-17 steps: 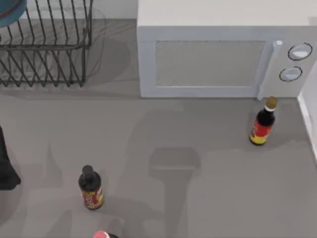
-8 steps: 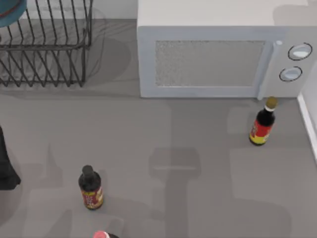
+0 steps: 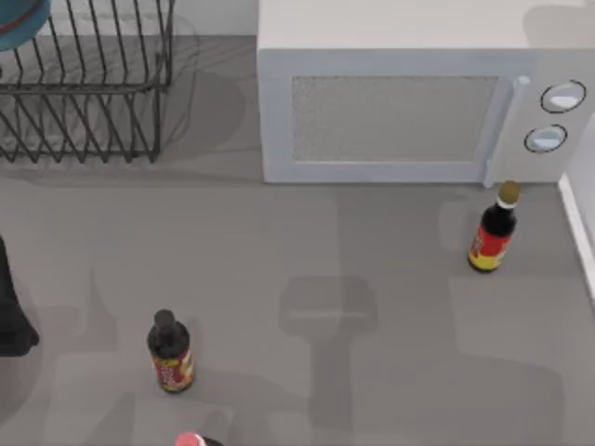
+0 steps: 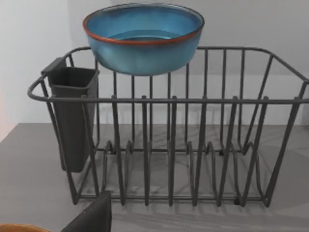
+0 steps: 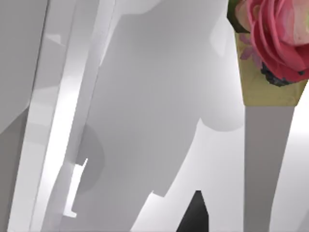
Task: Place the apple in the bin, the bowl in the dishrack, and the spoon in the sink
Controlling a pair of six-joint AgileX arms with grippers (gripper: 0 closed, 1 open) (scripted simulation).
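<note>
The blue-teal bowl (image 4: 142, 36) with its reddish-brown rim sits upright high in the dark wire dishrack (image 4: 169, 145), resting on the upright bars near the back. In the top view the bowl (image 3: 19, 20) shows at the far left corner, over the dishrack (image 3: 84, 84). My left arm (image 3: 11, 307) is at the table's left edge, well in front of the rack and apart from it. A dark piece of my left gripper (image 4: 91, 217) shows low in the left wrist view. The apple, the spoon, the bin and the sink are out of view.
A white microwave (image 3: 409, 102) stands at the back. One dark sauce bottle (image 3: 169, 353) stands front left, another (image 3: 493, 232) at the right, and a pink-capped bottle (image 3: 191, 439) at the front edge. A dark cutlery holder (image 4: 72, 116) hangs on the rack. The right wrist view faces white surfaces and a flower picture (image 5: 273, 43).
Shadows on the table and on the microwave's top have drifted to the right. The left arm, bowl and bottles have not moved.
</note>
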